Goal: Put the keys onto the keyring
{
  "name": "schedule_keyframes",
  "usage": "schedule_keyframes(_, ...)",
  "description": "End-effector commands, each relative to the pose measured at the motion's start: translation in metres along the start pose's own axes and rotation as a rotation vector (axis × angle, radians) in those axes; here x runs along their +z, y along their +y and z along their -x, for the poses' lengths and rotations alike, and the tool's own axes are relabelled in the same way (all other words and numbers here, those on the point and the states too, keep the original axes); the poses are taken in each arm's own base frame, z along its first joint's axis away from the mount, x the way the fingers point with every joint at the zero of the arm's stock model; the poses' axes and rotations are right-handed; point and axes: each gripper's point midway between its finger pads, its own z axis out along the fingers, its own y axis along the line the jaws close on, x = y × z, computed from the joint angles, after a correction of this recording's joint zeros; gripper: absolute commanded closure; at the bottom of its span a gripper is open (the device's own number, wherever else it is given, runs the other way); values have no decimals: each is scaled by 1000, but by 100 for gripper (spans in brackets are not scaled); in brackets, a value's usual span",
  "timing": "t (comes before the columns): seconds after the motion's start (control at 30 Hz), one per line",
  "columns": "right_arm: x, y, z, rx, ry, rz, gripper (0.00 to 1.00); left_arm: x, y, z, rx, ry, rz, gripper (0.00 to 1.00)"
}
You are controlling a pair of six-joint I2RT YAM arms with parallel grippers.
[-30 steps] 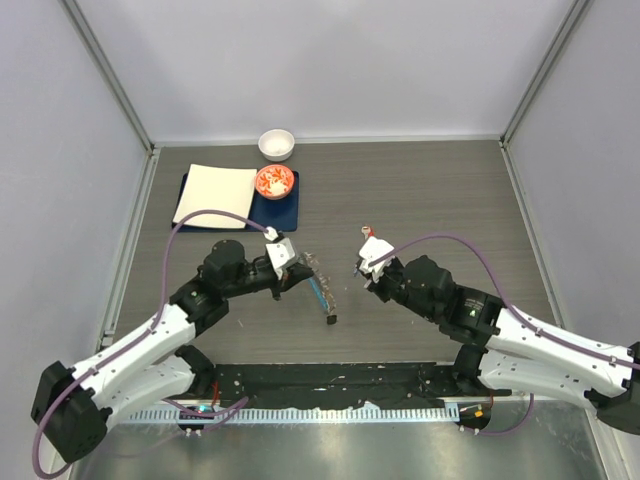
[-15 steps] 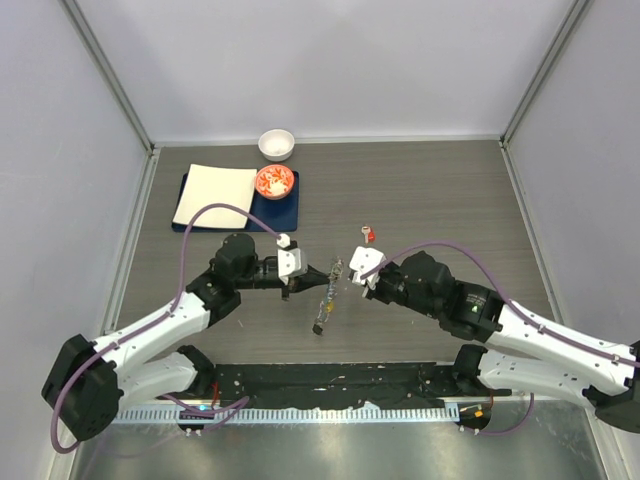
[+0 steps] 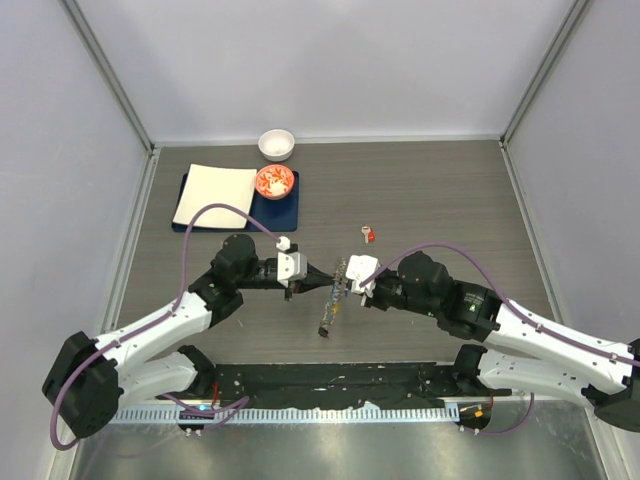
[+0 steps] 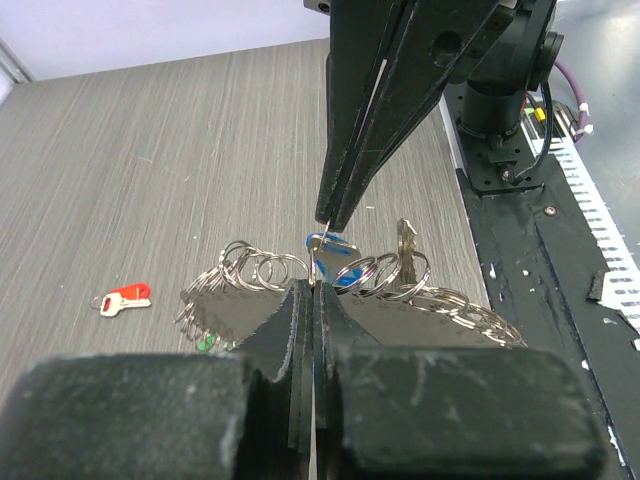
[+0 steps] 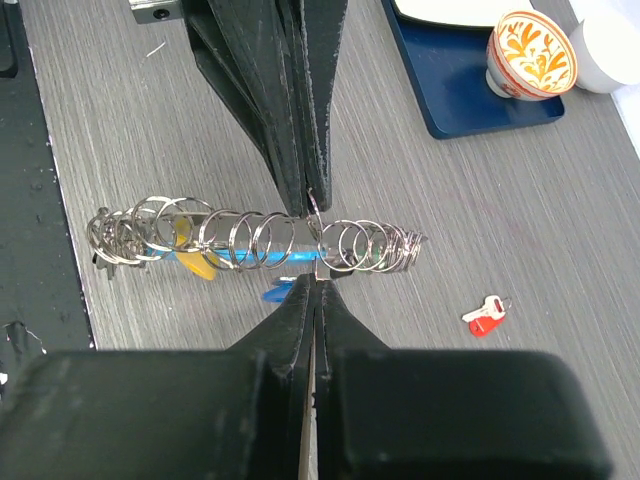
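Observation:
The keyring (image 3: 333,300), a row of thin metal rings with silver keys, a light-blue strip and yellow and green tags, hangs between my two grippers above the table. My left gripper (image 3: 312,275) is shut on one ring; in the left wrist view its tips (image 4: 316,290) pinch the wire amid the keyring (image 4: 250,272). My right gripper (image 3: 350,284) faces it, shut (image 5: 316,282) on a thin metal ring of the keyring (image 5: 240,235). The blue key (image 4: 338,248) sits under the right tips. The red key (image 3: 369,235) lies on the table (image 5: 487,312) (image 4: 125,298).
A white bowl (image 3: 276,144) stands at the back. A red-patterned bowl (image 3: 274,181) and a white board (image 3: 215,195) sit on a dark-blue tray (image 3: 272,212). The black base rail (image 3: 330,380) runs along the near edge.
My left gripper has swung the keyring toward the middle. My right gripper has moved left, away from the red key, and now meets the keyring tip to tip.

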Motion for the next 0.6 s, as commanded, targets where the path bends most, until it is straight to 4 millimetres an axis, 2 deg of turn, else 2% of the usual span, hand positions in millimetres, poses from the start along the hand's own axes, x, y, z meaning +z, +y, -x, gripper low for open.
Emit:
schedule_keyframes(0.0, -1, -8, 30, -8, -95, -11, 99, 4, 7, 41, 117, -106, -3, 100)
schedule_keyframes(0.57, -4, -10, 34, -1, -115, -26, 99, 6, 1, 42, 113, -105, -19, 100)
